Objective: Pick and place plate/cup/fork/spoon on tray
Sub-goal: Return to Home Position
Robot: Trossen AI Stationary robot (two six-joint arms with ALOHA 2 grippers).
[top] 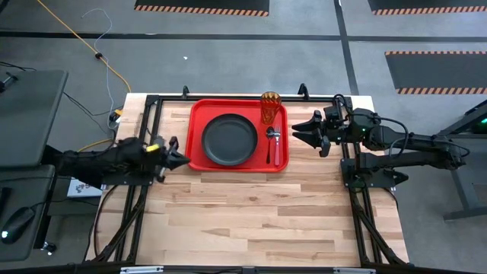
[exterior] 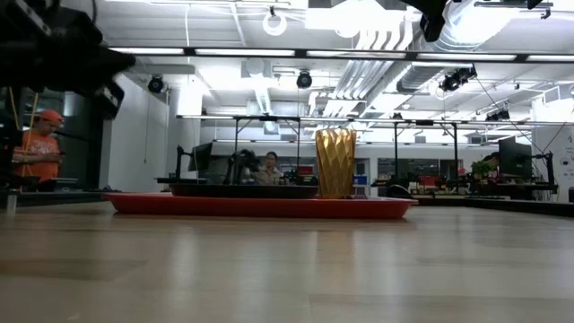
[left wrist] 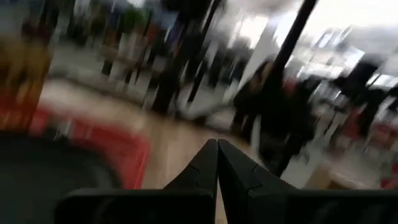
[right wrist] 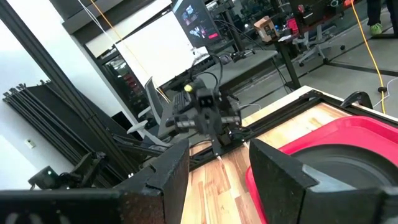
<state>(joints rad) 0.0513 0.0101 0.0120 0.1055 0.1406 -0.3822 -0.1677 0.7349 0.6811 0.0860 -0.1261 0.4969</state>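
Note:
The red tray (top: 196, 129) lies at the table's far middle. On it are the black-grey plate (top: 229, 139), the amber cup (top: 271, 108) upright at the far right corner, and two slim utensils, the fork and spoon (top: 273, 144), side by side right of the plate; which is which I cannot tell. My left gripper (top: 186, 160) is shut and empty, just left of the tray; its wrist view shows the closed fingertips (left wrist: 217, 155). My right gripper (top: 298, 130) is open and empty, just right of the tray, pointing at it (right wrist: 217, 162).
Black frame rails run along the table's left, right and far sides (top: 228, 97). Bare wood fills the near half of the table (top: 251, 221). In the low view, the tray (exterior: 260, 206) and cup (exterior: 335, 163) stand ahead; people (exterior: 40, 144) are in the room behind.

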